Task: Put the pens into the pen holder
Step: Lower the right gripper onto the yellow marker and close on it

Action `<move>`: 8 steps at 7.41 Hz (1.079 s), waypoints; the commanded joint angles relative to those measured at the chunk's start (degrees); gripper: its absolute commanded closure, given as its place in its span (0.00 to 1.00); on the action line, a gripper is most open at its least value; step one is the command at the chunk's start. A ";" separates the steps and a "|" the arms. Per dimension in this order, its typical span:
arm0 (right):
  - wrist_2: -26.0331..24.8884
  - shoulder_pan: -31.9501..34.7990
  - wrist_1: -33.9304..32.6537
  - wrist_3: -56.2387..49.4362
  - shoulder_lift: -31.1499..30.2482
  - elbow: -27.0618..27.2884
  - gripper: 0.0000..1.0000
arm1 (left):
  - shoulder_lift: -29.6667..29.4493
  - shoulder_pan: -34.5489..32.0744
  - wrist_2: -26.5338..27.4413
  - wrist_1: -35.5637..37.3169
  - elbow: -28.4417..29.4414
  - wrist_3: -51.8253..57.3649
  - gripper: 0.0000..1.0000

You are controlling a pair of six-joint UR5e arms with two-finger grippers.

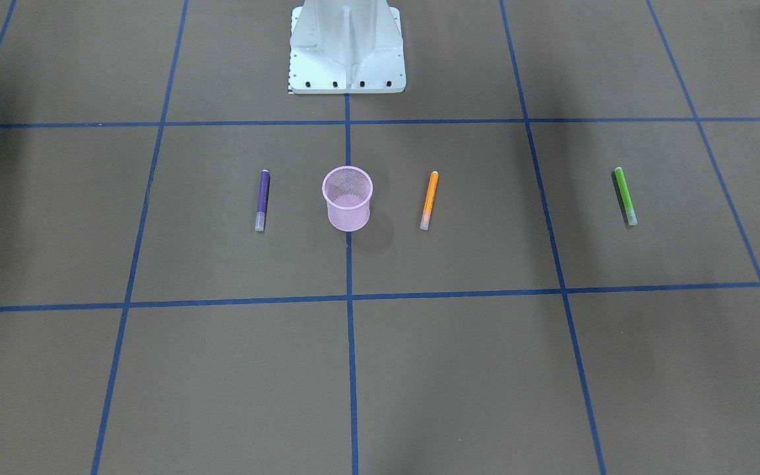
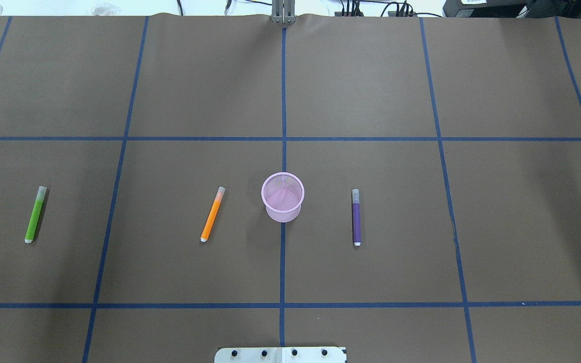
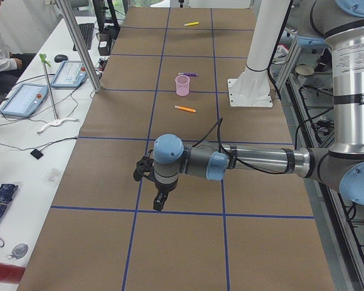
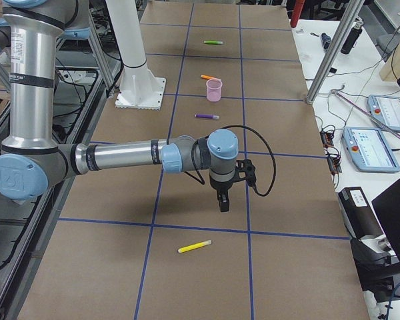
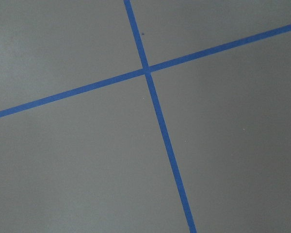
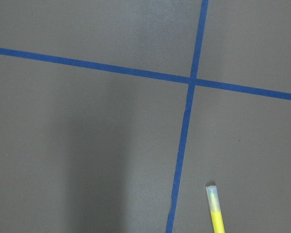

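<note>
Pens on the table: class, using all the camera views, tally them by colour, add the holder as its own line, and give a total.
Purple pen: 1
Orange pen: 1
Green pen: 1
Yellow pen: 1
Pink pen holder: 1
Total: 5 things, 4 of them pens.

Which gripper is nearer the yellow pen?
Right. The right gripper hangs over the table close to the yellow pen; the left gripper hangs toward the table's opposite end, past the pen holder.
</note>
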 commanded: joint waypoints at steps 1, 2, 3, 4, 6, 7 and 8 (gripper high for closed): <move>-0.12 0.00 9.69 0.04 0.36 -1.36 0.00 | -5.28 -0.01 0.10 -3.41 0.05 0.02 0.00; -0.21 0.00 11.29 -0.31 -0.34 -3.01 0.00 | -6.18 -0.01 -0.25 -7.79 0.32 0.02 0.00; -0.30 0.00 19.05 -2.66 -2.09 -6.86 0.00 | -5.84 -0.01 -0.25 -10.01 0.32 0.02 0.00; -0.12 0.00 32.35 -2.68 -2.46 -16.99 0.00 | -5.84 -0.01 -0.25 -11.17 0.41 0.02 0.00; 0.06 -0.09 46.06 4.83 -2.81 -28.57 0.01 | -6.36 -0.01 -0.25 -11.53 0.32 -0.07 0.00; -0.03 -0.26 47.67 5.31 -3.77 -30.35 0.02 | -6.45 -0.01 -0.34 -11.53 0.15 -0.07 0.00; -0.03 -0.44 47.95 6.01 -4.73 -30.45 0.03 | -6.45 -0.01 -0.34 -11.53 -0.03 -0.07 0.00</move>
